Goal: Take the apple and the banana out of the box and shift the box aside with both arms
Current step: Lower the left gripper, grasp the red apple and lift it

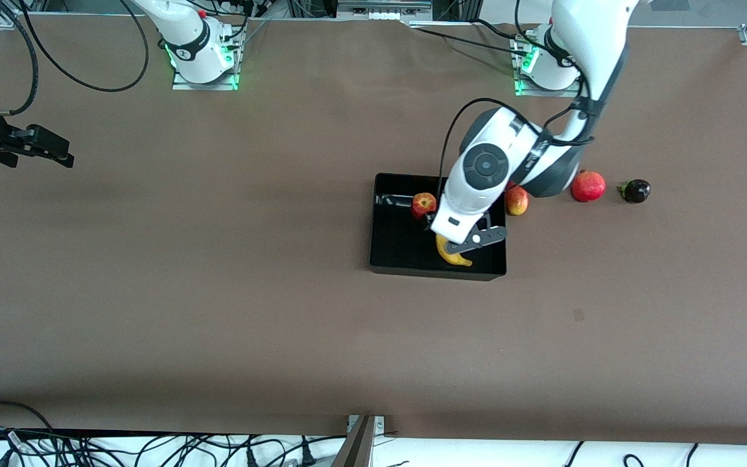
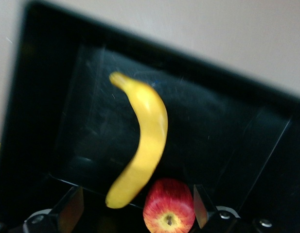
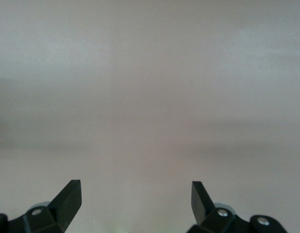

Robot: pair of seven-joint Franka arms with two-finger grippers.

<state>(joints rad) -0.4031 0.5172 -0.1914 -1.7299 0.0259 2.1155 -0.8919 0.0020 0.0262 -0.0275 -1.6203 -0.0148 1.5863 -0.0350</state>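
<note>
Left gripper (image 2: 135,213) jaws open over box (image 1: 383,259); banana (image 2: 142,141) near apple (image 2: 169,206), so one is risking being nudged. Right gripper (image 3: 135,201) waiting, jaws open, over bare desk (image 1: 218,292).

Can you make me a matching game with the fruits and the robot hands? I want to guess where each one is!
Things:
1. banana
2. pomegranate
3. left gripper
4. right gripper

Places:
A. open, over bare table, waiting
B. open, over the apple in the box
C. lying in the box
D. on the table beside the box

Pairs: 1-C, 2-D, 3-B, 4-A
</note>
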